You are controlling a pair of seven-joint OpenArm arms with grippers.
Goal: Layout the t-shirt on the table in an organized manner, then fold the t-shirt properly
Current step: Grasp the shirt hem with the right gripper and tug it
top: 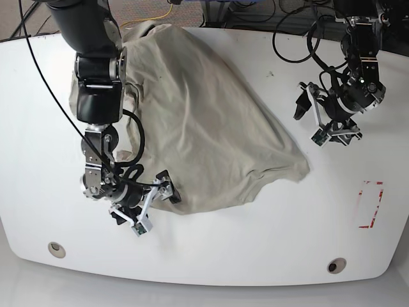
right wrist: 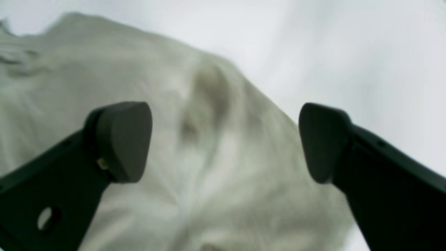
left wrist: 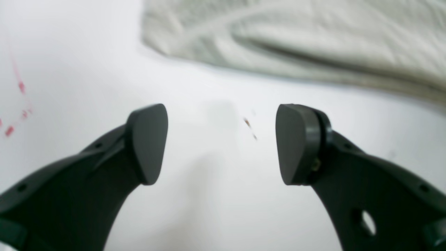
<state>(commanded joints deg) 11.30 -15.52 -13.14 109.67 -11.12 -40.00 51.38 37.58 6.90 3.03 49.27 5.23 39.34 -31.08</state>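
The t-shirt point(top: 204, 121) is lying bunched and wrinkled across the middle of the table point(top: 255, 256), running from the far edge toward the near side, its collar and sleeves not readable as such in the heap. Its far left part is hiding behind the right arm's dark upper links, and in the base view that arm's wrist is covering the near left hem. Both wrist views are coming through soft and blurred, so fabric detail is hard to make out. The right gripper point(right wrist: 224, 143) is hanging low over the shirt's near left edge, jaws spread wide with cloth showing under and between them — holding nothing; whether the pads are touching the fabric cannot be told. The left gripper point(left wrist: 221, 144) is also standing wide open and empty, over bare white tabletop, the shirt's edge lying beyond its tips and clear of them. In the base view this gripper point(top: 323, 118) is sitting just off the shirt's right side, its arm reaching down from the far right corner. A red tape rectangle point(top: 370, 204) is lying near the table's right edge, well apart from the cloth, and two round grommet holes — one point(top: 56, 247) left, one point(top: 335, 265) right — are sitting along the near edge.
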